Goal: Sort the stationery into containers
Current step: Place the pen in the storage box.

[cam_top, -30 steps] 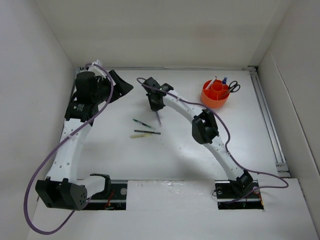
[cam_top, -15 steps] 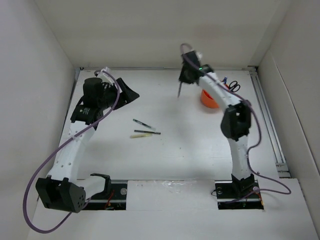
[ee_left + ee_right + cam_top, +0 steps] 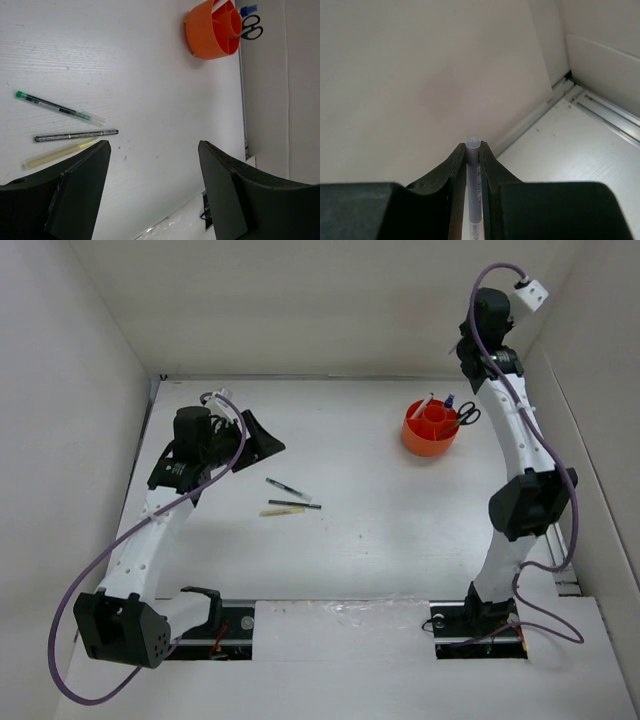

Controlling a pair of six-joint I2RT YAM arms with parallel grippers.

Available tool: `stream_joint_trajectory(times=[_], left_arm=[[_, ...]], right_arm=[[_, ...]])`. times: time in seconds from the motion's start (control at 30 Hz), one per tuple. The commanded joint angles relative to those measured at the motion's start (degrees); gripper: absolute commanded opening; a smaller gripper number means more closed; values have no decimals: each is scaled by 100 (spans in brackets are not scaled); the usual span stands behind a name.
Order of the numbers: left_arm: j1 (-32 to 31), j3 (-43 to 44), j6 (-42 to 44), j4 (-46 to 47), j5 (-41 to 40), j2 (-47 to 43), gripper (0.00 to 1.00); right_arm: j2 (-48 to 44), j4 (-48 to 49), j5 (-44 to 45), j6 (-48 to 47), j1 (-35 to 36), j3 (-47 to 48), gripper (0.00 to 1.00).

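The orange organiser cup [image 3: 430,430] stands at the back right of the table, also in the left wrist view [image 3: 210,30]. Black-handled scissors [image 3: 467,415] stick out at its right rim, and a white pen [image 3: 424,405] and a blue-capped item [image 3: 450,400] stand in it. A green-capped pen [image 3: 287,487], a dark pen [image 3: 295,504] and a pale yellow stick [image 3: 281,511] lie left of centre. My left gripper [image 3: 266,441] is open and empty, just behind them. My right gripper [image 3: 466,348] is raised high beyond the cup, shut on a grey pen [image 3: 473,190].
White walls enclose the table on three sides. A metal rail [image 3: 535,480] runs along the right edge. The right gripper is close to the back right corner, facing the back wall [image 3: 420,75]. A purple cable [image 3: 95,570] loops beside the left arm.
My right arm has carried the grey pen from above the table's middle up and to the right, past the cup, into the back right corner. My left gripper has shifted slightly right.
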Motion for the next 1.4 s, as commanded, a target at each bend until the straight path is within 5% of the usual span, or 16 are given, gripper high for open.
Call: stream_joint_trajectory(times=[0.0, 1.13, 1.37], left_arm=[[-30, -64, 98, 288, 170, -53, 68], [-30, -64, 45, 552, 223, 343, 68], [-30, -169, 45, 552, 223, 238, 68]], right_arm=[[468, 86, 67, -508, 19, -116, 0], [811, 692, 2007, -1037, 774, -1865, 0], [592, 692, 2079, -975, 932, -2093, 21]])
